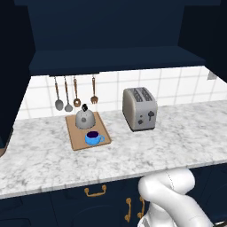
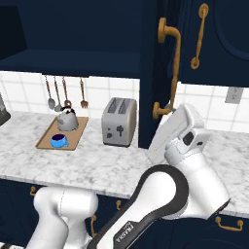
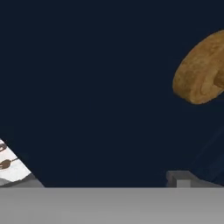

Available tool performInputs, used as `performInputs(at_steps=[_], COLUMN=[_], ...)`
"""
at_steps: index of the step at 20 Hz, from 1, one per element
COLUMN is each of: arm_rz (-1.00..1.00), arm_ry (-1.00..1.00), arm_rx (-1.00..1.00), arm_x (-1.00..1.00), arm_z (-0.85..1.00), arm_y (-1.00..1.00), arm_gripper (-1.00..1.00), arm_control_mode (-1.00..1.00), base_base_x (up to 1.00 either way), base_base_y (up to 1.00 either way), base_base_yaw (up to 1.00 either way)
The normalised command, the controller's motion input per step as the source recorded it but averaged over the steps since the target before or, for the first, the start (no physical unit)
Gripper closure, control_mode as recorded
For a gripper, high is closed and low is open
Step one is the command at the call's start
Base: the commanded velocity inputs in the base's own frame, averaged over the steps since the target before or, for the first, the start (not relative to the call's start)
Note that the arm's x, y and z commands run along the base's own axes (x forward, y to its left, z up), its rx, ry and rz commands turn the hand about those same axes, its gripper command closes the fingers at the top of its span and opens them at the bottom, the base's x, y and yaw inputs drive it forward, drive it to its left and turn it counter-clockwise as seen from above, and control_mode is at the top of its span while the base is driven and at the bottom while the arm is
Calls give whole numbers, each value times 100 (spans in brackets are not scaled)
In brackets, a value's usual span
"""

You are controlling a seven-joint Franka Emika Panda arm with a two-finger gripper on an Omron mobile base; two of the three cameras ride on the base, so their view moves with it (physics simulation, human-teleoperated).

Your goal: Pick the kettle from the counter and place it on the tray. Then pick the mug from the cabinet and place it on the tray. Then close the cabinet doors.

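Marble counter [image 1: 146, 146] runs wall to wall under a white tiled backsplash, with dark navy lower drawers and brass pulls along its front edge. On it lies the wooden tray [image 1: 76, 133], and both task items sit on that board: the grey kettle [image 1: 84, 118] at the back, upright with its black knob on top, and the blue mug [image 1: 92, 138] just in front of it, upright, handle pointing right, close to the kettle; whether they touch cannot be told. Right of the tray, well apart from it, stands a silver toaster [image 1: 140, 108] with 2 slots. 4 utensils [image 1: 67, 95] hang on the wall behind the tray.

Above, the navy cabinet [image 1: 111, 31] has its dark inside exposed. In the right base view 1 cabinet door [image 2: 151, 73] stands swung out, edge-on toward the camera, its long curved brass handle [image 2: 171, 73] facing the arm. The white arm reaches up beside this door, its hand close to the lower end of the handle.

The gripper [image 3: 179, 178] has its jaws spread wide and clasps nothing; the hand view faces navy door panel with a brass handle end at upper right.
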Motion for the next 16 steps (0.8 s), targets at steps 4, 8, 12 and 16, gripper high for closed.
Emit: performInputs(at_steps=[4, 8, 12, 16], arm_rz=[0, 0, -8, -8], arm_ry=[-1, 0, 0, 0], arm_rx=[-25, -19, -14, -11], arm_x=[13, 24, 34, 44], arm_z=[25, 20, 19, 18], arm_y=[65, 81, 89, 83], arm_gripper=[-100, -100, -100, -100], arm_control_mode=[-100, -100, -100, -100], base_base_x=[0, 0, 0, 0], base_base_y=[0, 0, 0, 0], base_base_yaw=[0, 0, 0, 0])
